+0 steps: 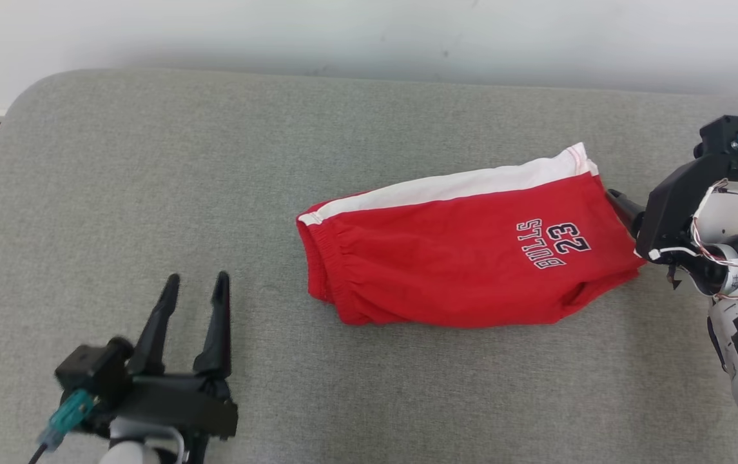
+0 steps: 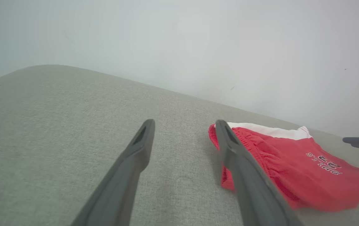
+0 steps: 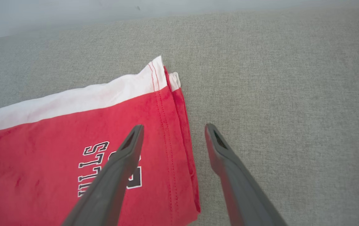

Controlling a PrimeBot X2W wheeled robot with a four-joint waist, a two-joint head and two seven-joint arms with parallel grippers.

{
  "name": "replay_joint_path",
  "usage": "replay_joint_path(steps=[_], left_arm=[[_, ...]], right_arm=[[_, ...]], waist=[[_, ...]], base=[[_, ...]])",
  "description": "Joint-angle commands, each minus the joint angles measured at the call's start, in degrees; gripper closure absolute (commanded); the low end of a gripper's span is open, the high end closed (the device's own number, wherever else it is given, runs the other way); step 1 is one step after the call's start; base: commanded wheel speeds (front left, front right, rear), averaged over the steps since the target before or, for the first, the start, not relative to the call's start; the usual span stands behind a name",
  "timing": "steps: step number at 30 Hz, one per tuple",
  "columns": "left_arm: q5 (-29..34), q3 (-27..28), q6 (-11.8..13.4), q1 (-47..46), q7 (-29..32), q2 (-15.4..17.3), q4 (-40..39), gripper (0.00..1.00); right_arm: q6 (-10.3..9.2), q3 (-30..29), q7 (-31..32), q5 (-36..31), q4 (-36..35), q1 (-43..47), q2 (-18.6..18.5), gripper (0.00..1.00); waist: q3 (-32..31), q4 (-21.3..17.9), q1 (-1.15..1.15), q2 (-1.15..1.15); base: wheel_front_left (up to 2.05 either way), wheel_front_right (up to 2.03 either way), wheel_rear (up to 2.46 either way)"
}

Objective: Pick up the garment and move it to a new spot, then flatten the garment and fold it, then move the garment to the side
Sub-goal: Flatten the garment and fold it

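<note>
Head view, nearest first: the left end effector (image 1: 198, 278) sits at about 7 o'clock, fingers spread and holding nothing, well apart from the red shorts (image 1: 459, 264). Those lie a little toward 3 o'clock of centre on the grey surface (image 1: 149, 161), doubled leg on leg, with the white side stripe (image 1: 446, 187) along the far edge and the waistband (image 1: 323, 258) toward 9 o'clock. At their hem end, near 3 o'clock, the right end effector (image 3: 174, 127) is likewise spread and empty, one finger over the printed leg and the other over bare surface; whether it touches I cannot tell. Farthest is the pale wall (image 1: 369, 32). The fold looks done, so moving the shorts aside seems next. That calls for closing on all layers at once, or the fold may spill open.
</note>
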Motion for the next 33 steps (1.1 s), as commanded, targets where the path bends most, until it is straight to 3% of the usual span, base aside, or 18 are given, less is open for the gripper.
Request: replay_joint_path(steps=[1,12,23,24,25,26,33], left_arm=[[1.41,1.09,-0.1,1.91,-0.04,-0.52,-1.28,0.0],[8.05,8.48,-1.47,10.59,-0.04,-3.64,-7.88,0.0],[9.13,8.8,-1.1,11.06,-0.05,-3.93,-8.96,0.0],[9.14,8.72,-1.05,11.08,-0.05,-3.93,-9.02,0.0],[9.15,8.65,-1.04,10.99,-0.05,-3.93,-8.92,0.0],[9.32,8.55,-1.16,10.83,-0.05,-3.93,-8.81,0.0],[9.96,7.83,-1.11,10.36,-0.06,-3.93,-8.29,0.0]], right_arm=[[-0.13,-0.64,-0.5,-0.54,0.37,0.84,-0.08,0.0],[-0.13,-6.93,-3.31,-6.59,4.59,-0.32,0.97,0.0],[0.02,-8.49,-1.86,-10.1,9.13,1.07,4.83,0.0],[0.02,-8.29,-1.69,-10.17,9.16,1.29,5.06,0.53],[0.02,-7.92,-1.4,-10.32,9.09,1.5,5.25,0.86],[0.02,-7.47,-1.01,-10.54,8.98,1.75,5.31,1.0],[-0.13,-5.83,-1.97,-10.13,5.8,2.65,2.35,1.0]], waist=[[0.55,0.83,0.01,0.0],[3.83,3.97,0.01,0.0],[5.25,4.95,0.01,0.0],[5.23,4.9,0.01,0.0],[5.19,4.81,0.01,0.0],[5.14,4.71,0.01,0.0],[3.88,3.66,0.01,0.0]], base=[[0.0,0.0,0.0],[0.0,0.0,0.0],[0.0,0.0,0.0],[0.0,0.0,0.0],[0.0,0.0,0.0],[0.0,0.0,0.0],[0.0,0.0,0.0]])
